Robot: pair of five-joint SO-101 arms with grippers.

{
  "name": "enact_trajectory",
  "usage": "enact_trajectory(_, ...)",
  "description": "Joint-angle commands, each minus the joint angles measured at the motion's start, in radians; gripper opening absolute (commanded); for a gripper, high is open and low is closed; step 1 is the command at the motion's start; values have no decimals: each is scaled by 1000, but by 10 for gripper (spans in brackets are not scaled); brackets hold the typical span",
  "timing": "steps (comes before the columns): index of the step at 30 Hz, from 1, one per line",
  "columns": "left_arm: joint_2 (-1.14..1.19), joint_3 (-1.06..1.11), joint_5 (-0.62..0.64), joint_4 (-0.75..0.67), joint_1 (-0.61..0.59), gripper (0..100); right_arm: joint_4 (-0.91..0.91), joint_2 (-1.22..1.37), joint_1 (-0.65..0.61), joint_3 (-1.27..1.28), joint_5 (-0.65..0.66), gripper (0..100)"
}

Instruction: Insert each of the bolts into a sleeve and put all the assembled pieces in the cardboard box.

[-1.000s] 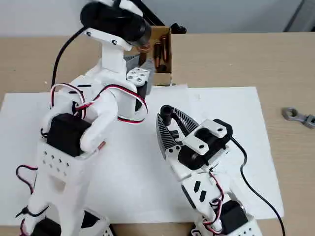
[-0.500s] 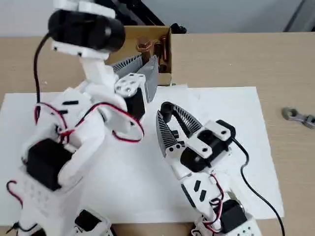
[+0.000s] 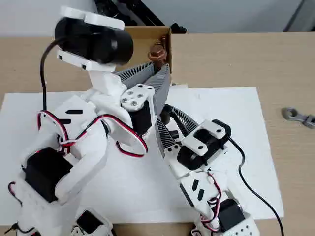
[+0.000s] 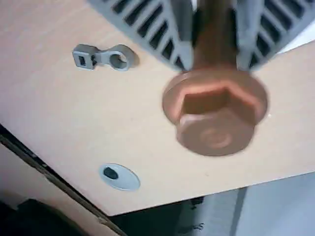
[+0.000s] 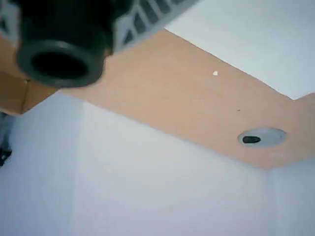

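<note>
High view first: my left claw [image 3: 160, 69], two grey ribbed fingers, pinches a copper bolt [image 3: 157, 50] with a flanged hexagonal head. The bolt shows against the right wall of the open brown cardboard box [image 3: 140, 33], and I cannot tell how high it hangs. The left arm's white shell and black motor cover most of the box's inside. Just in front, my right claw [image 3: 170, 118], also ribbed grey, is clamped on a black sleeve [image 3: 166, 112], a smooth tube at its tips, over the flat white paper sheet [image 3: 231, 113] on the pale wooden bench [image 3: 221, 59]. A small grey metal wrench [image 3: 298, 116] lies well apart on bare wood, its far end cut off by the frame.

Left wrist view: the bolt's hexagonal head faces me, its shank buried between the ribbed fingers [image 4: 147, 24]. Beyond it lie the wrench and a round grey grommet [image 4: 118, 177] set in the wood.

Right wrist view: I see the sleeve's open end and dark bore, with its length cut off at the edge. One ribbed finger shows beside it, and a brown corner of the box lies beyond.
</note>
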Motion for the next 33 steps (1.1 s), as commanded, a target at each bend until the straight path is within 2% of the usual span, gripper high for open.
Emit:
enact_trajectory(1, -21, -7, -12, -2, 20, 6, -27, 2, -7, -8, 9, 4)
enact_trajectory(8, -29, 110, -14, -55, 21, 6, -25, 2, -7, -11, 11, 4)
enact_trajectory(26, -21, 154, -41, -57, 20, 6, -25, 1, -5, -12, 11, 4)
enact_trajectory(33, -29, 245, -41, -135, -6, 6, -25, -7, -5, -12, 11, 4)
